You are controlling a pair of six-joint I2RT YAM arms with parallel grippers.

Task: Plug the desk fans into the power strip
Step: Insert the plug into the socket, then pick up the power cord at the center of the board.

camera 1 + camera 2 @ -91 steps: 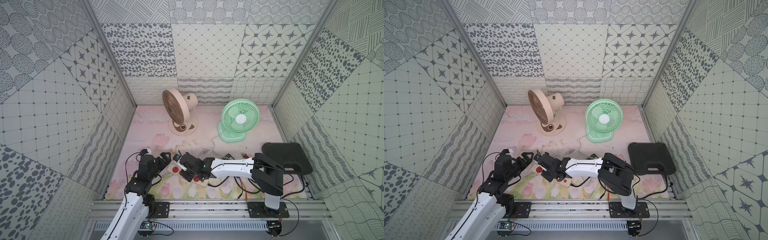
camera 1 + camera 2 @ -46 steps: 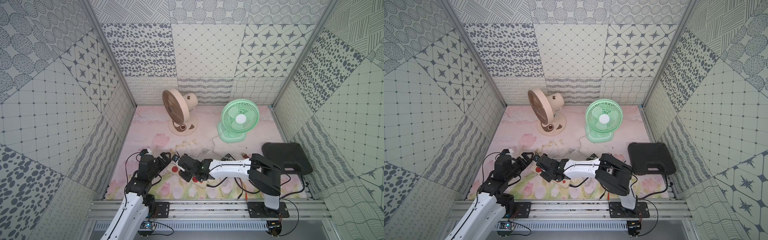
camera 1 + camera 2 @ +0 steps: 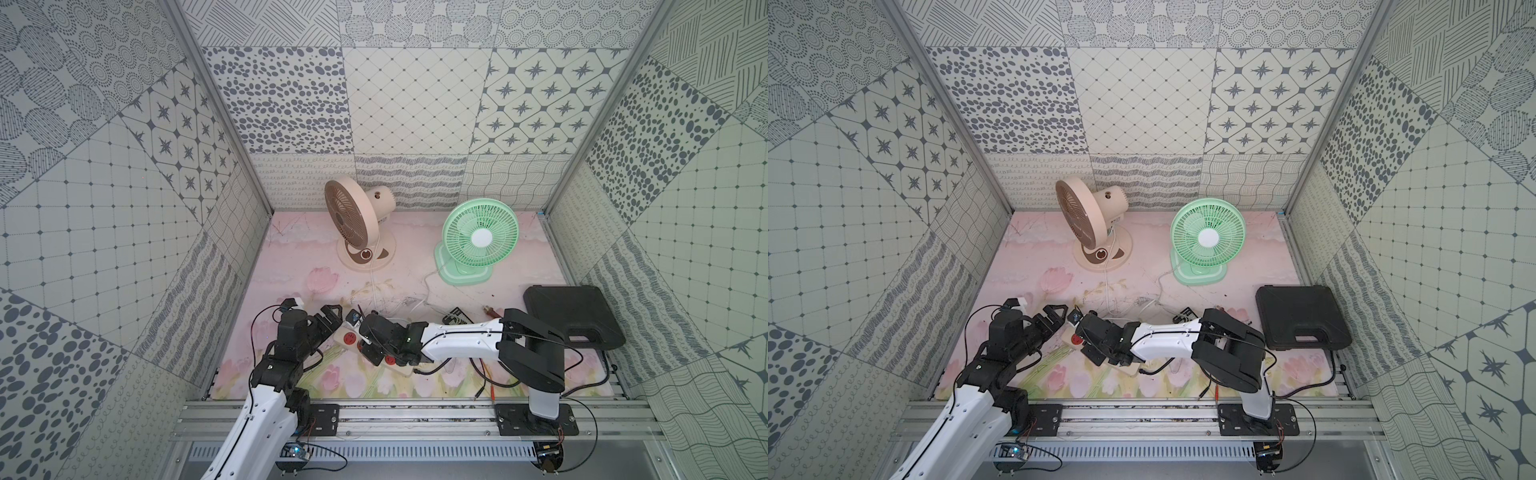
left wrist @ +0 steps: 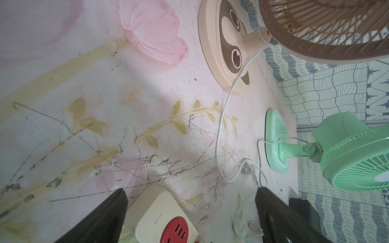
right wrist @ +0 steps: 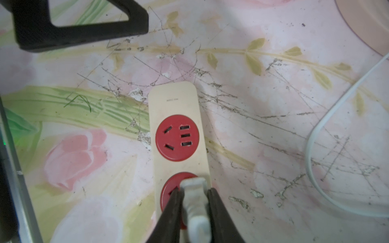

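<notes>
The power strip (image 5: pixel 174 101), a cream bar with round red sockets, lies on the scuffed floral table (image 5: pixel 273 126) near its front edge, left of middle. A white plug (image 5: pixel 195 212) sits on one socket between the narrow fingers of the right gripper (image 5: pixel 194 190); whether they press it is unclear. The left gripper (image 4: pixel 190 190) has its fingers wide apart beside the strip's rounded end.

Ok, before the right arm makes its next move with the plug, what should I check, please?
1. Grip: white plug between the fingers of the right gripper: ok.
2. Plug over the second socket of the power strip: ok.
3. Prongs fully seated: cannot tell.
4. Strip steadied by left gripper: not ok, jaws open, not clamping.
5. Neighbouring end socket free: ok.
</notes>
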